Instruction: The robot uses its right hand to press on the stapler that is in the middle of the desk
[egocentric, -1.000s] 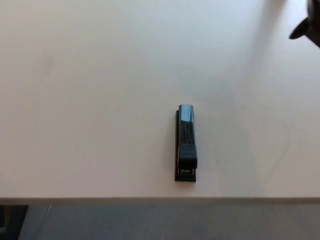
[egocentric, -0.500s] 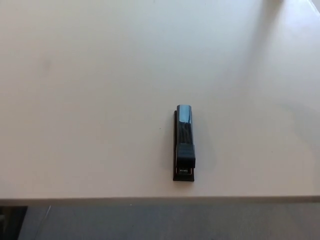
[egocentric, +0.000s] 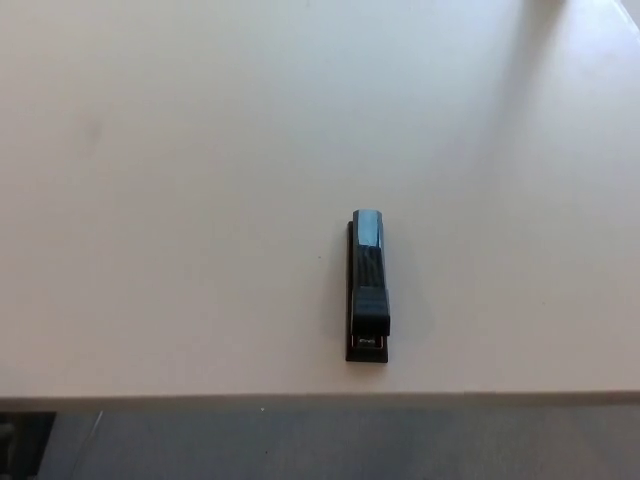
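The black stapler (egocentric: 368, 286) lies flat on the tabletop (egocentric: 180, 200), close to its near edge and a little right of centre, long axis running from near edge to far edge. Its position matches one second ago. The right hand, then visible at the far right corner, has left view; neither hand's fingers can be assessed.

Desk (egocentric: 200, 150) runs off the top, left and right edges | stapler (egocentric: 368, 285) front mouth too small and dark to make out | dark patch at bottom-left corner (egocentric: 20, 445) cut off, can't tell what | neither hand showing
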